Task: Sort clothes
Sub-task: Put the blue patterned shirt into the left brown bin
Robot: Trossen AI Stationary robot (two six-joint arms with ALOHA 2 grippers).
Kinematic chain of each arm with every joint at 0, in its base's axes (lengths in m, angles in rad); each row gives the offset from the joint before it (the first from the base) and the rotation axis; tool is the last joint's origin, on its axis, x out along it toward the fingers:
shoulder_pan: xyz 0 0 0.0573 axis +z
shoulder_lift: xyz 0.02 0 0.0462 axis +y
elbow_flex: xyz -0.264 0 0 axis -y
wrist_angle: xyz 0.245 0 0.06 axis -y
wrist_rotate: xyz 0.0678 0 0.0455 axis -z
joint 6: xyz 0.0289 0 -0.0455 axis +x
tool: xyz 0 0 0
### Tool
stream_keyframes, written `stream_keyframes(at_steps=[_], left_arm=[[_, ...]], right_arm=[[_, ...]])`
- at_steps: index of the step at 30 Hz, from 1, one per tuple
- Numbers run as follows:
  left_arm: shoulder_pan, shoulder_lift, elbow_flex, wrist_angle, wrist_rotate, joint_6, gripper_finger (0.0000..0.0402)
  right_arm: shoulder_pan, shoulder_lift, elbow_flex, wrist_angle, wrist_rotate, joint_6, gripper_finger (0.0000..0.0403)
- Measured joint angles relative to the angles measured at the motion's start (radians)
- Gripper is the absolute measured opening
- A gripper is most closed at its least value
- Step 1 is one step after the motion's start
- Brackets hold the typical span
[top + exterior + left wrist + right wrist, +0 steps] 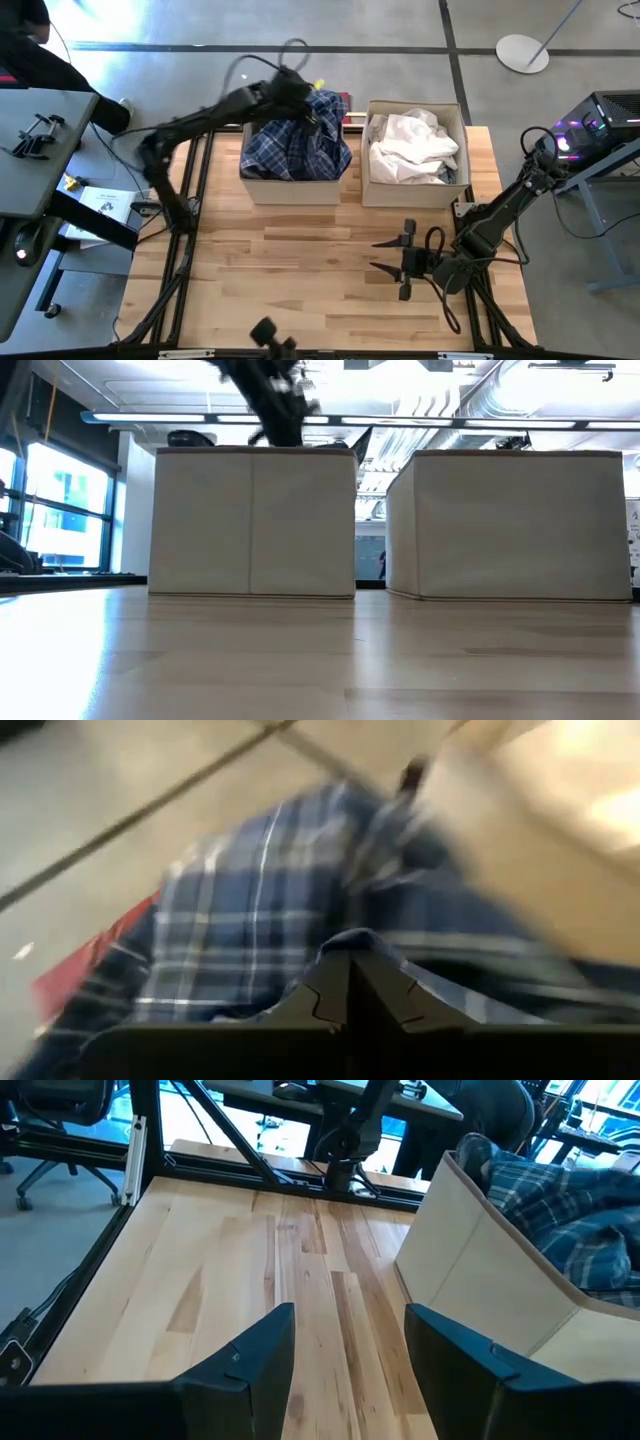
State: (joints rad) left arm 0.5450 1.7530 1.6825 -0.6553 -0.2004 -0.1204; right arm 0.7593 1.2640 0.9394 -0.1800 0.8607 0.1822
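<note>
A blue plaid shirt (295,140) lies heaped in the left beige box (290,188). White and pale grey shirts (412,145) fill the right beige box (410,195). My left gripper (312,108) is over the far right part of the left box, shut on the plaid shirt (250,930). My right gripper (393,255) is open and empty, high over the table's near right part, pointing toward the left edge; its fingers (350,1345) stand apart over bare wood. My left gripper pinches a fold of the plaid shirt (348,938) between its two fingertips. It comes from above, slanting down over the box's far side. The rest of the shirt lies bunched in the box below the fingers. One layer or several, I cannot tell.
A red flat thing (345,100) lies behind the left box. The two boxes stand side by side at the table's far edge (250,520). Bare wooden tabletop (300,270) spreads in front of them. A dark clamp (270,335) sits at the near edge.
</note>
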Motion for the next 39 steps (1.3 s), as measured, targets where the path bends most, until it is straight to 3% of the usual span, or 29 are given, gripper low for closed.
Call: stream_keyframes(at_steps=[3,7,13,18,23,26,30,34,39], left_arm=[[0.011,0.131,0.0,0.0,-0.019,-0.023,0.0004],[0.019,0.305,0.0,-0.008,0.056,-0.051,0.0001],[0.02,0.429,0.01,-0.022,0.069,-0.034,0.0],[0.018,0.368,0.03,-0.105,0.088,-0.034,0.0],[-0.005,0.187,0.062,-0.128,0.158,-0.035,0.0005],[-0.003,0.097,0.085,-0.151,0.257,-0.06,0.003],[-0.002,0.009,0.095,-0.165,0.276,-0.08,0.0079],[-0.003,-0.03,0.1,-0.074,0.168,-0.063,0.013],[0.01,0.024,0.098,0.137,0.015,-0.051,0.0185]], right_arm=[[0.0,0.0,0.0,-0.004,0.0,0.001,0.0179],[0.0,0.0,0.0,-0.006,0.0,0.001,0.0179],[0.0,0.0,0.0,-0.049,-0.005,0.035,0.0179],[0.0,0.0,0.0,-0.066,-0.006,0.063,0.0179],[0.0,0.0,0.0,-0.066,-0.001,0.061,0.0179],[0.0,0.0,0.0,-0.064,0.0,0.053,0.0179],[0.0,0.0,0.0,-0.062,0.0,0.046,0.0179],[0.0,0.0,0.0,-0.055,0.001,0.044,0.0179],[0.0,0.0,0.0,-0.046,0.002,0.037,0.0179]])
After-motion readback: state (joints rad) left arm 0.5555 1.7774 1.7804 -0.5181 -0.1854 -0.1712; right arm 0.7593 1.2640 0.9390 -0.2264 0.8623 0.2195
